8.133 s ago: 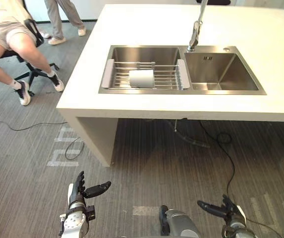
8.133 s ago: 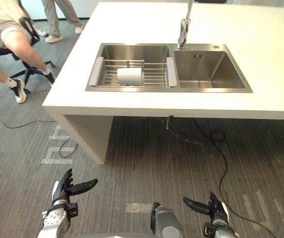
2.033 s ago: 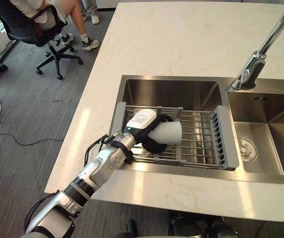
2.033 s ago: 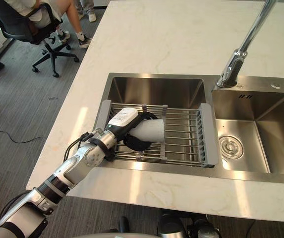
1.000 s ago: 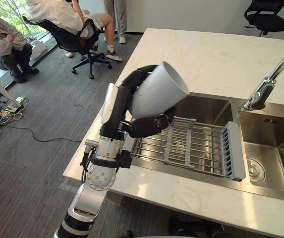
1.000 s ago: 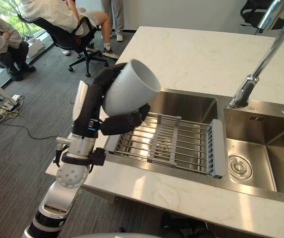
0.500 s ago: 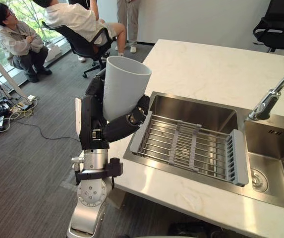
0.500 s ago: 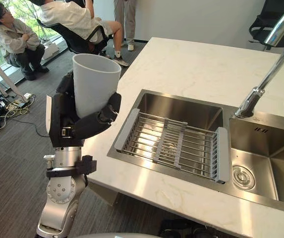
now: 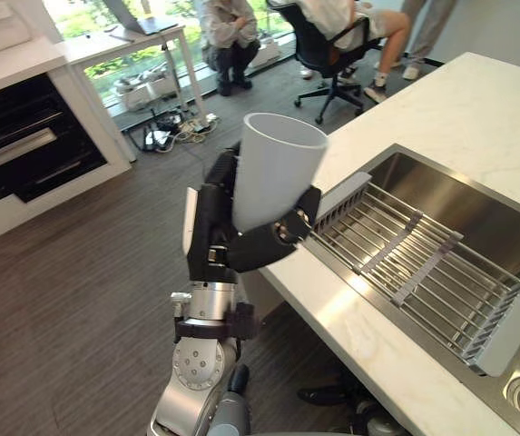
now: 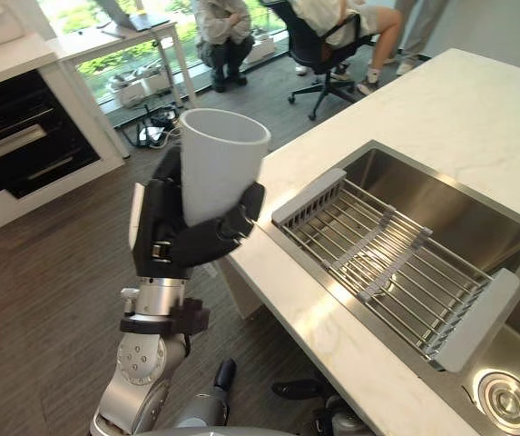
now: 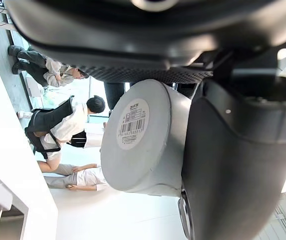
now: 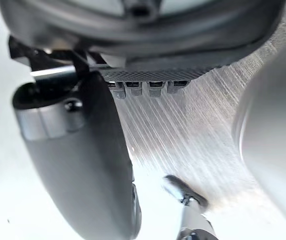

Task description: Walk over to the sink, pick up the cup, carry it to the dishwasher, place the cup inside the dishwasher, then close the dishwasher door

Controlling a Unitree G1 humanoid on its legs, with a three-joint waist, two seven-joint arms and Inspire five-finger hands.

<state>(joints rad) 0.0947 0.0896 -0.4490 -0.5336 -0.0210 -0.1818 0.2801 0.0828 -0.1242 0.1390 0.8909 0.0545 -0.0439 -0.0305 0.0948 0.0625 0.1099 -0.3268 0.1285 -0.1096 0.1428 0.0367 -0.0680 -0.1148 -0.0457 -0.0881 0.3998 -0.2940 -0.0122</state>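
A plain white cup [image 9: 276, 173] stands upright in the air, mouth up, beside the corner of the white counter [image 9: 377, 336]. My left hand [image 9: 228, 241] is shut on it, with fingers and thumb curled round its lower half. The left wrist view shows the cup's base [image 11: 133, 125] with a barcode label, and the thumb [image 11: 232, 165] against its side. A black built-in appliance [image 9: 24, 136] with a bar handle sits in white cabinets at the far left, its front shut. My right hand [image 12: 83, 160] hangs low over grey flooring.
The steel sink [image 9: 450, 195] holds a wire drying rack [image 9: 423, 263] with nothing on it. Beyond the counter, people sit by an office chair [image 9: 332, 50] and a small white table [image 9: 142, 36] with cables under it. Dark wood floor lies between me and the appliance.
The camera has swung left, so the sink has slid to the right and the black appliance has come into view. The cup stays upright in my left hand.
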